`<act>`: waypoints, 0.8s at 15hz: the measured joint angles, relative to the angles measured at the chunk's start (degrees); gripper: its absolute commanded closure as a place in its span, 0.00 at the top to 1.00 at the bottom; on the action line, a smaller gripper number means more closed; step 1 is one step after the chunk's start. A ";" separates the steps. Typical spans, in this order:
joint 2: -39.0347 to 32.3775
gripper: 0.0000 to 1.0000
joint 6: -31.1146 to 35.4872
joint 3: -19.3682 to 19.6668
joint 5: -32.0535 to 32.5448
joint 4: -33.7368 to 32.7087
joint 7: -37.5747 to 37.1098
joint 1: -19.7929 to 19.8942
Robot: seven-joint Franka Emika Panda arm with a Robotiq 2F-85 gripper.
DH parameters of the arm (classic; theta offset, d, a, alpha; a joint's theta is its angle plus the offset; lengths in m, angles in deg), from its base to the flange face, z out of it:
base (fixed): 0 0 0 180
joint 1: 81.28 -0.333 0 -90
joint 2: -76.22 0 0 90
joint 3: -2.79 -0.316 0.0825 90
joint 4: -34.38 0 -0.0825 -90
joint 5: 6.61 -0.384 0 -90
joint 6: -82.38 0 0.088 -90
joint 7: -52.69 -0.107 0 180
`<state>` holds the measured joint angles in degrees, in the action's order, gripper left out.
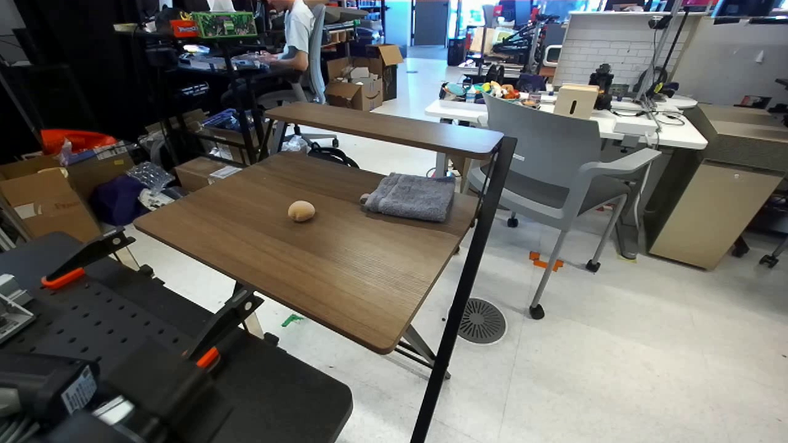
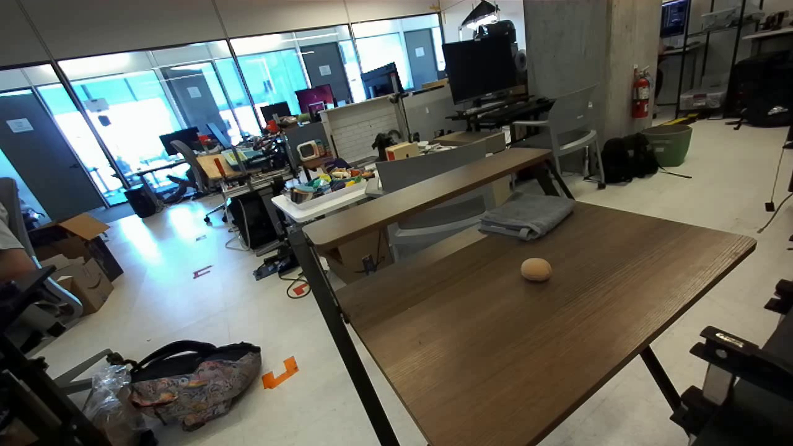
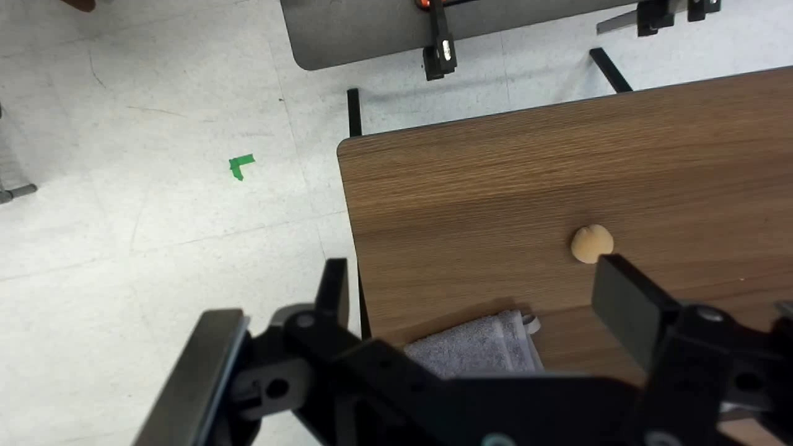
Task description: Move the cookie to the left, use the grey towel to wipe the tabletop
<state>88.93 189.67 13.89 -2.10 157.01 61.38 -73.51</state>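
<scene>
Grey towel (image 1: 415,195): apparently one | cookie (image 1: 301,211): one | tabletop (image 1: 345,258): one | end effector (image 3: 474,275): one, wide

Windows (image 2: 139,118) blown out; soft shadow (image 3: 455,320) along grey towel (image 3: 477,347).

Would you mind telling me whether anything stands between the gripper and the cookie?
Nothing visible does: in the wrist view, the gripper has its jaws open, and the cookie lies uncovered on the tabletop. The grey towel lies apart from the cookie.
</scene>
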 measured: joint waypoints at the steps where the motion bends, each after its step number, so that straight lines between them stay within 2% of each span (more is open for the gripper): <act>1: -0.33 1.00 1.11 0.00 -0.07 -0.01 -0.85 0.03; 6: -6.96 1.00 9.24 -1.36 -3.16 -3.47 -4.56 -0.84; 12: -22.88 1.00 10.19 -6.19 -10.48 -14.48 -5.09 -3.87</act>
<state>66.05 199.85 7.71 -12.58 142.52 56.29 -77.38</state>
